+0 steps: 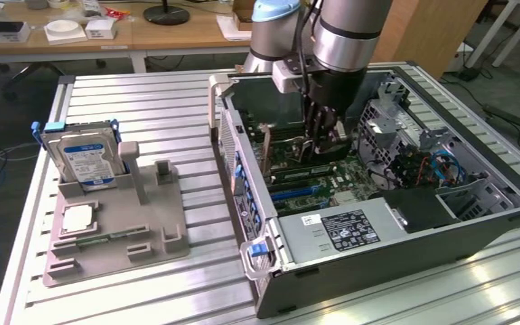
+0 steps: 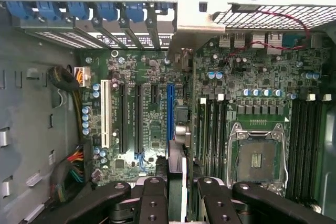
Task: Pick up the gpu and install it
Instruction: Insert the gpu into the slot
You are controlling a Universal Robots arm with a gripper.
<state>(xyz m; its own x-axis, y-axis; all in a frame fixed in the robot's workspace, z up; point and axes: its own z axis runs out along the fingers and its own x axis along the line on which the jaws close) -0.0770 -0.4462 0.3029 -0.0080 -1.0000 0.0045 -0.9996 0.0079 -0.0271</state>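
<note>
The arm reaches down into the open case (image 1: 378, 250), which lies on its side on the ribbed metal table (image 1: 152, 95), at the exterior view's right. The gripper (image 1: 321, 145) hangs low over the far half of the motherboard (image 2: 147, 103), well away from the case's rear wall. In the wrist view the black fingers (image 2: 152, 198) stand narrow, and the gpu (image 2: 177, 163) sits between them edge-on, a thin dark strip clamped on both faces. The card runs straight away from the gripper toward the rear wall, in line with the expansion slots. It lies just beside the blue slot (image 2: 169, 108), on that slot's side toward the CPU socket (image 2: 257, 156). Whether its lower edge touches the board cannot be told. The white slot (image 2: 103, 114) and two black ones lie further out from the card, toward the bundle of orange and yellow wires (image 2: 76, 158). A row of blue latches (image 2: 79, 9) lines the rear wall above the slots. At the exterior view's left, well apart from the case, a grey holder (image 1: 165, 233) rests on the table. The hard drive (image 1: 84, 159) stands upright in the holder's far end, and a square chip (image 1: 78, 218) and a green memory stick (image 1: 106, 237) lie flat nearer the camera. At the near end of the case sits the power supply (image 1: 351, 230) with its black label.
</note>
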